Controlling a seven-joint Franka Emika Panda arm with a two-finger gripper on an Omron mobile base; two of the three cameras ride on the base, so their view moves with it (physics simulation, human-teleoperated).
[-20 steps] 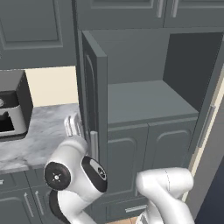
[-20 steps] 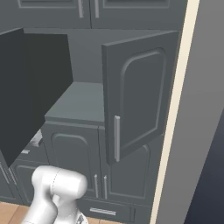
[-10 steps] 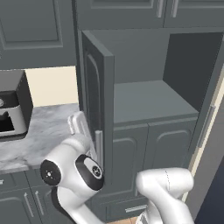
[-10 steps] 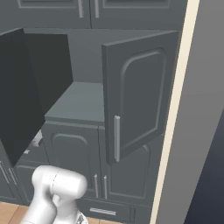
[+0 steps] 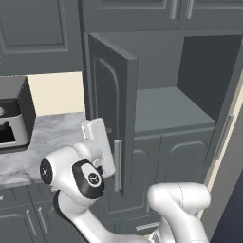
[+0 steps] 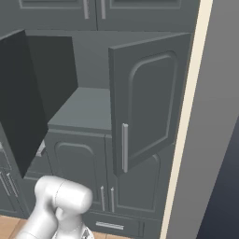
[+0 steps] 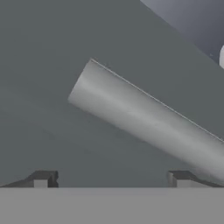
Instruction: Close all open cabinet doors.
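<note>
Dark and blocky, the two fingertips (image 7: 41, 178) of the gripper (image 7: 111, 179) stand well apart with nothing between them, so the hand is open and seems set to push, not clasp. Just beyond them runs a brushed silver bar, the handle (image 7: 148, 120) of the left cabinet door (image 5: 110, 109), a smooth round rod lying slantwise because the hand camera is rolled. Behind it is the door's flat, matte slate-grey face with an arch-topped recessed panel. From the left base view the white hand sits against that door's outer side near the handle, and the door stands swung out, edge toward the camera. The right cabinet door (image 6: 149, 100) also hangs open, well apart. Between them lies a bare grey shelf (image 5: 166, 107).
</note>
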